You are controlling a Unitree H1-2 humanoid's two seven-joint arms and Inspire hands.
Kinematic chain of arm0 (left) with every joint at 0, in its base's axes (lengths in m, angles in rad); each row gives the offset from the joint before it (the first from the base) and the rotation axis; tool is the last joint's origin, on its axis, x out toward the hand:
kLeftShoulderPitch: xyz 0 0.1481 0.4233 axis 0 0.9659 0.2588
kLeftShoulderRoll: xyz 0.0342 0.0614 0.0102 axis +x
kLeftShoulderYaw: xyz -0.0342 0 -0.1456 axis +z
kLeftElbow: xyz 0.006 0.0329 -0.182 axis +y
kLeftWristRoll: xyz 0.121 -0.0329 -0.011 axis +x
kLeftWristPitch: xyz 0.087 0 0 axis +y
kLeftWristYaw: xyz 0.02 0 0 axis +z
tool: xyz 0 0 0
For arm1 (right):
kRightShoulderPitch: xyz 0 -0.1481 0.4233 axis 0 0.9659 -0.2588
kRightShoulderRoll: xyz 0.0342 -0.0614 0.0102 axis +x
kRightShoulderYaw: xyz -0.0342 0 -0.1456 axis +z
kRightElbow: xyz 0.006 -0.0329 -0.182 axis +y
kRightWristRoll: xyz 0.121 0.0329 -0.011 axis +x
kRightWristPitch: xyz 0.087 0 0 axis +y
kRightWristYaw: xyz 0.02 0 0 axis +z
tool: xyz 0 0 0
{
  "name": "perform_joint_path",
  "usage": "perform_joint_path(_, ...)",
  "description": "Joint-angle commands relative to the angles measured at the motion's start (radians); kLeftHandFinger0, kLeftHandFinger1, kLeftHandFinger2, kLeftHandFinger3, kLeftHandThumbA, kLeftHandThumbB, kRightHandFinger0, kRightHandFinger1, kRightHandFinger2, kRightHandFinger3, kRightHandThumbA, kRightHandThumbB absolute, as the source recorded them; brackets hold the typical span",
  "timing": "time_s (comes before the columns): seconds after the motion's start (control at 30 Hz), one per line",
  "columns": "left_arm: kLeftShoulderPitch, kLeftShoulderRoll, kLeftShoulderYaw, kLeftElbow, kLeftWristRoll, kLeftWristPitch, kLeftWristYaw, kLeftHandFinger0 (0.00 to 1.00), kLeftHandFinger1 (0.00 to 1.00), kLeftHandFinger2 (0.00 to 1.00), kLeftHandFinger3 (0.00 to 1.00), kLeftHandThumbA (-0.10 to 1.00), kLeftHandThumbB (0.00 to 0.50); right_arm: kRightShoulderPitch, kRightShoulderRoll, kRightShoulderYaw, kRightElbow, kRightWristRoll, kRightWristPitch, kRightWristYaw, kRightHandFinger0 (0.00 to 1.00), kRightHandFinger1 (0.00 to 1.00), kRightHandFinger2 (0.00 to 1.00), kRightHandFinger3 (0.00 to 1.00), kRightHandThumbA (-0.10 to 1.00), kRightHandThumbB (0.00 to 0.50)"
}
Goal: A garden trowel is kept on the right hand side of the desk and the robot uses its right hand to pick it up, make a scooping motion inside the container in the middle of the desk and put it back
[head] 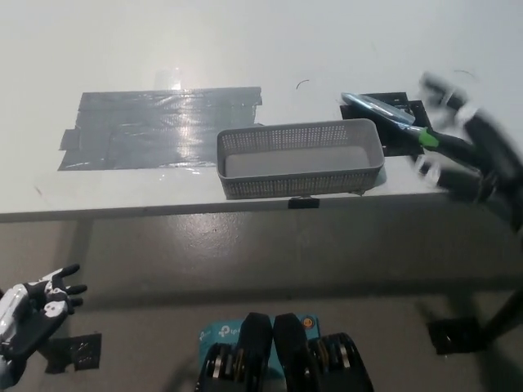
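Observation:
A grey mesh container (301, 157) stands near the front edge of the white desk (245, 49), about in its middle. My black right hand (458, 151) is at the desk's right side, blurred by motion, open near the green handle of the garden trowel (384, 110). The trowel's shiny blade lies just beyond the container's right end, on a black mat (400, 140). My white left hand (37, 314) rests low at the lower left, below the desk, with its fingers apart and holding nothing.
A large patch of grey tape (155, 126) covers the desk left of the container. A small black mark (302, 83) lies on the desk behind the container. The desk's front edge runs across the middle of the picture.

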Motion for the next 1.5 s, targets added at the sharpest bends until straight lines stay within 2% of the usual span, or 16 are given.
perform_joint_path(0.0, 0.011, 0.05, -0.01, -0.04, -0.022, 0.021, 0.028, 0.83, 0.79, 0.9, 1.0, -0.04, 0.0, -0.121, -0.057, -0.019, 0.027, -0.188, -0.023, -0.102, 1.0, 1.0, 1.0, 1.0, 0.97, 0.381)
perform_joint_path(0.03, 0.012, 0.053, -0.014, -0.041, -0.024, 0.021, 0.034, 0.83, 0.79, 0.91, 1.0, -0.04, 0.0, -0.138, -0.069, -0.008, 0.035, -0.222, -0.003, -0.094, 1.0, 1.0, 1.0, 1.0, 1.0, 0.372)
perform_joint_path(0.07, 0.011, 0.056, -0.018, -0.041, -0.026, 0.021, 0.039, 0.83, 0.79, 0.91, 1.0, -0.05, 0.0, -0.154, -0.075, -0.001, 0.043, -0.237, 0.019, -0.083, 1.0, 1.0, 1.0, 1.0, 0.99, 0.388)
perform_joint_path(0.13, 0.01, 0.052, -0.015, -0.038, -0.019, 0.021, 0.03, 0.8, 0.77, 0.9, 1.0, -0.09, 0.0, -0.213, -0.081, 0.031, 0.168, -0.316, 0.017, -0.135, 1.0, 1.0, 1.0, 1.0, 0.97, 0.462)
perform_joint_path(0.3, 0.018, 0.062, -0.023, -0.041, -0.017, 0.021, 0.034, 0.8, 0.77, 0.9, 1.0, -0.09, 0.0, -0.255, -0.08, 0.075, 0.302, -0.356, 0.015, -0.142, 1.0, 1.0, 1.0, 1.0, 1.0, 0.463)
perform_joint_path(0.37, 0.017, 0.062, -0.026, -0.046, -0.009, 0.021, 0.035, 0.79, 0.76, 0.89, 1.0, -0.1, 0.0, -0.29, -0.081, 0.114, 0.391, -0.367, 0.023, -0.106, 1.0, 1.0, 1.0, 1.0, 1.0, 0.499)
perform_joint_path(0.53, 0.027, 0.076, -0.034, -0.058, -0.005, 0.021, 0.039, 0.78, 0.76, 0.88, 1.0, -0.06, 0.0, -0.326, -0.054, 0.174, 0.556, -0.362, 0.015, -0.08, 1.0, 1.0, 1.0, 1.0, 1.0, 0.497)
perform_joint_path(0.7, 0.021, 0.086, -0.054, -0.066, -0.009, 0.021, 0.063, 0.77, 0.75, 0.86, 1.0, -0.07, 0.0, -0.361, -0.04, 0.209, 0.68, -0.336, -0.004, -0.049, 1.0, 1.0, 1.0, 1.0, 1.0, 0.458)
perform_joint_path(0.73, 0.021, 0.088, -0.056, -0.067, -0.008, 0.021, 0.064, 0.76, 0.75, 0.85, 1.0, -0.02, 0.0, -0.371, -0.034, 0.213, 0.728, -0.323, -0.017, -0.041, 1.0, 1.0, 1.0, 1.0, 0.99, 0.441)
perform_joint_path(0.8, 0.023, 0.096, -0.06, -0.071, -0.011, 0.021, 0.07, 0.76, 0.75, 0.85, 1.0, -0.01, 0.0, -0.38, -0.024, 0.207, 0.788, -0.296, -0.037, -0.035, 1.0, 1.0, 1.0, 1.0, 0.96, 0.425)
perform_joint_path(1.0, 0.024, 0.104, -0.073, -0.081, -0.003, 0.021, 0.079, 0.76, 0.74, 0.82, 0.98, 0.07, 0.0, -0.384, -0.021, 0.201, 0.912, -0.261, -0.061, -0.011, 1.0, 1.0, 1.0, 1.0, 0.96, 0.442)
perform_joint_path(1.13, 0.025, 0.111, -0.073, -0.082, -0.014, 0.021, 0.086, 0.76, 0.73, 0.82, 0.97, 0.07, 0.0, -0.382, -0.027, 0.196, 0.984, -0.25, -0.057, 0.003, 1.0, 1.0, 1.0, 1.0, 0.99, 0.443)
perform_joint_path(1.17, 0.027, 0.119, -0.08, -0.086, -0.013, 0.021, 0.094, 0.76, 0.74, 0.82, 0.98, 0.08, 0.0, -0.379, -0.031, 0.194, 1.027, -0.246, -0.058, -0.003, 1.0, 1.0, 1.0, 1.0, 0.95, 0.418)
perform_joint_path(1.23, 0.024, 0.12, -0.08, -0.083, -0.014, 0.021, 0.09, 0.76, 0.74, 0.82, 0.98, 0.07, 0.0, -0.382, -0.032, 0.196, 1.049, -0.246, -0.048, 0.002, 1.0, 1.0, 1.0, 1.0, 0.94, 0.405)
perform_joint_path(1.33, 0.021, 0.12, -0.083, -0.083, -0.004, 0.021, 0.085, 0.73, 0.71, 0.8, 0.98, 0.07, 0.0, -0.386, -0.028, 0.184, 1.101, -0.226, -0.029, 0.014, 1.0, 1.0, 1.0, 1.0, 0.86, 0.338)
perform_joint_path(1.47, 0.019, 0.126, -0.095, -0.083, -0.002, 0.021, 0.096, 0.75, 0.73, 0.83, 0.99, 0.11, 0.0, -0.391, -0.022, 0.174, 1.153, -0.207, -0.025, 0.016, 1.0, 1.0, 1.0, 1.0, 0.83, 0.283)
